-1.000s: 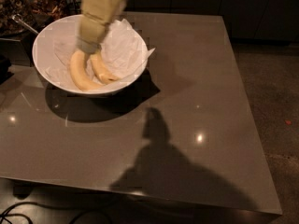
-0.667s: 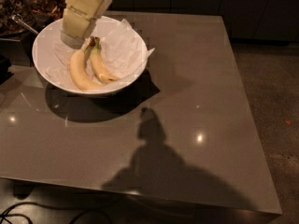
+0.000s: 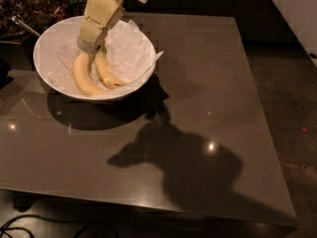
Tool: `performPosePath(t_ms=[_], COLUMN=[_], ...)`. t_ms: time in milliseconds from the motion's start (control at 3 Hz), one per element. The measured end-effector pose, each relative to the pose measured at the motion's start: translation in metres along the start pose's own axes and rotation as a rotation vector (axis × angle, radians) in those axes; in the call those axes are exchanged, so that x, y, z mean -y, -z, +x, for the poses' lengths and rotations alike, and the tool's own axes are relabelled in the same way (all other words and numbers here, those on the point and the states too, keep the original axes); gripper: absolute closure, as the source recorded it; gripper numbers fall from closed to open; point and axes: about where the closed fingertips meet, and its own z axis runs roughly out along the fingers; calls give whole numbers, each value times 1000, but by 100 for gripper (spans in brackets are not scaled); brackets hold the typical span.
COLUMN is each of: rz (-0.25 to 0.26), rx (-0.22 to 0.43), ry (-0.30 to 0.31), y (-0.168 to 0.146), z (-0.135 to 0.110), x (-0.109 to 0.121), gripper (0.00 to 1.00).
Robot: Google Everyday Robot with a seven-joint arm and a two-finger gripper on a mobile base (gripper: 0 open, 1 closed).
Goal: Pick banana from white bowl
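The white bowl point(image 3: 45, 43) with crinkled paper lining stands at the table's far left. Two bananas lie in it side by side. The banana point(image 3: 108, 75), slimmer and deeper yellow, is the right one. The paler, thicker banana point(image 3: 82, 78) lies to its left. My gripper point(image 3: 92, 48), at the end of a cream-coloured arm, points down from well above the bowl. It sits right over the upper stem ends of both bananas and hides them.
The bowl rests on a dark grey table point(image 3: 198, 93) whose right and near edges are in view. A cluttered dark surface point(image 3: 34, 6) with a metal utensil point(image 3: 22, 25) lies behind the bowl on the left. The arm's shadow point(image 3: 183, 167) falls across the table's front.
The gripper had pulled up and left towards the bowl's far rim. It has come back down over the bananas' stem ends. The bananas lie where they were.
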Motion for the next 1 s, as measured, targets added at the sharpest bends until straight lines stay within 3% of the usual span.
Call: performPosePath(t_ms=[333,1000], rz=[-22,-15], rx=[-41,-119], ry=[-52,-15], y=[-29,-61], z=[3,-19], x=[13,8], gripper=[0,11])
